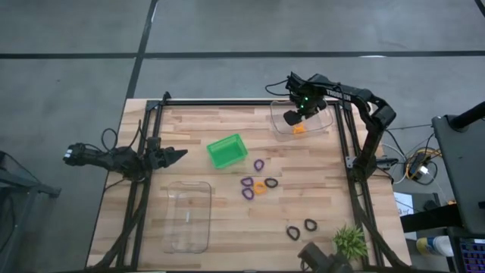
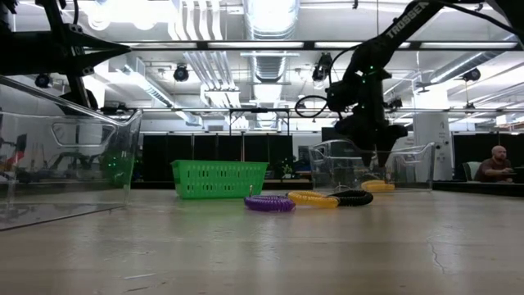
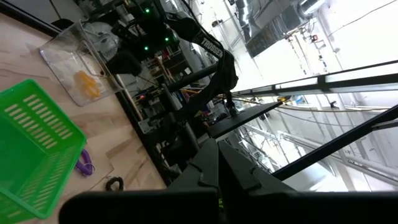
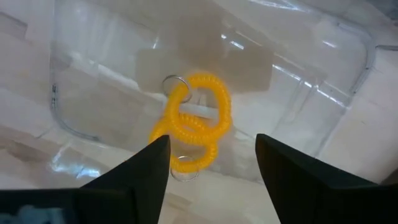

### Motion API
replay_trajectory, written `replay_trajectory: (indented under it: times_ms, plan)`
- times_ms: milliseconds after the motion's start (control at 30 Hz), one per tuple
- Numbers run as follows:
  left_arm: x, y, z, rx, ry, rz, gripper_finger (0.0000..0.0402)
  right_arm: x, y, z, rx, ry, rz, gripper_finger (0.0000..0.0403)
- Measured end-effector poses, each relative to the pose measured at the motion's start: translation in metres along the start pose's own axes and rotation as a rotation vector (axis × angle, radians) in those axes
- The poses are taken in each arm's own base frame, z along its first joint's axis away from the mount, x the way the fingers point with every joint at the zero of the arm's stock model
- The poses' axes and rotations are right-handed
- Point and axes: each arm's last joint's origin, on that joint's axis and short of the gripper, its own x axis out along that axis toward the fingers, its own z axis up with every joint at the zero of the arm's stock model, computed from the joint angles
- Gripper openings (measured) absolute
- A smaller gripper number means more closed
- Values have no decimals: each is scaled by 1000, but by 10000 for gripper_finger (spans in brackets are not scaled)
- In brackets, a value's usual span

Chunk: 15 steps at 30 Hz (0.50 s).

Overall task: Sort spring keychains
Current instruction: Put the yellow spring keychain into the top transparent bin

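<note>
Two orange keychains [image 4: 191, 127] lie tangled on the floor of the clear tub [image 1: 322, 121] at the far right of the table [image 1: 197, 125], which suggests orange is being gathered there. Directly above them hangs the right pincer [image 4: 211, 163], fingers spread wide with nothing between them, a pose that fits a drop just made. One more orange loop [image 1: 260, 186] waits mid-table, touching the purple loops [image 1: 248, 187] and a black one [image 1: 271, 183]; another purple loop [image 1: 258, 164] sits nearer the green basket [image 1: 226, 150], and two black loops [image 1: 301, 228] lie apart near the small plant [image 1: 349, 241]. A second clear tub [image 1: 187, 215] at the near left holds nothing visible, probably kept for another colour. Over the table's left part, the left pincer [image 1: 176, 155] waits, its fingers closed to a point and holding nothing.
</note>
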Motion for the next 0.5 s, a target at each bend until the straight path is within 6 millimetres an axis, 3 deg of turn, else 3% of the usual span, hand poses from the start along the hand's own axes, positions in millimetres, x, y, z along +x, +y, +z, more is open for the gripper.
replay_trajectory:
  times_ms: [300, 500]
  plan:
    - [0, 0, 0, 0, 0, 0, 0, -31, 14, -4, -39, -1, 50, 214]
    - [0, 0, 0, 1, 0, 0, 0, -59, 44, -11, -116, -34, 63, 214]
